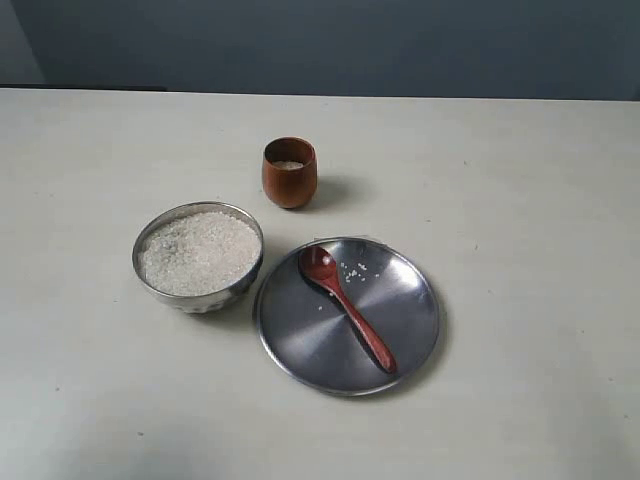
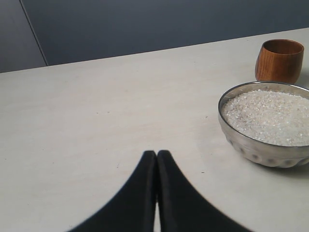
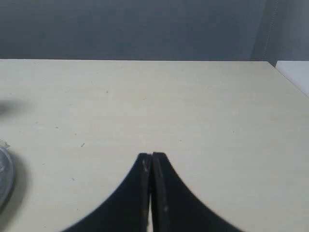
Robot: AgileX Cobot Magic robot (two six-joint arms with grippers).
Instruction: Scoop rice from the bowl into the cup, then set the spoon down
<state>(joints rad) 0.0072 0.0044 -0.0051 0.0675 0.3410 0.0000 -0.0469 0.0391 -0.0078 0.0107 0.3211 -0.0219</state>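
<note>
A shiny steel bowl (image 1: 198,257) heaped with white rice (image 1: 200,251) sits left of centre on the table. Behind it stands the small reddish-brown wooden cup (image 1: 290,172) with a little rice inside. The wooden spoon (image 1: 346,306) lies on the flat steel plate (image 1: 400,340), its oval bowl towards the cup, a few loose grains beside it. No arm shows in the exterior view. My left gripper (image 2: 156,153) is shut and empty over bare table, apart from the bowl (image 2: 263,145) and cup (image 2: 280,60). My right gripper (image 3: 151,155) is shut, holding nothing.
The pale table (image 1: 520,200) runs to a dark grey wall behind. In the right wrist view the plate's rim (image 3: 4,179) shows at one side, and the table's corner (image 3: 270,65) lies ahead.
</note>
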